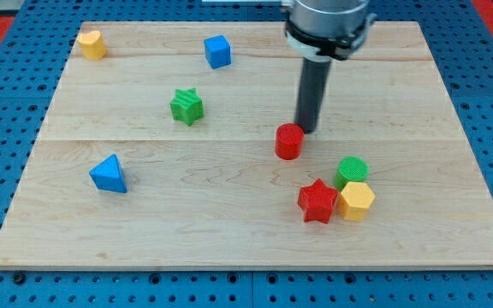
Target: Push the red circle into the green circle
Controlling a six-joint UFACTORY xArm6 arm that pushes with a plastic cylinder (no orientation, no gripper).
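Observation:
The red circle stands near the middle of the wooden board. The green circle stands to its lower right, apart from it. My tip is just above and to the right of the red circle, at its upper right edge, touching or nearly touching it. The dark rod rises from there to the arm's head at the view's top.
A red star and a yellow hexagon sit just below the green circle, touching it. A green star, a blue cube, a yellow block and a blue triangle lie to the left.

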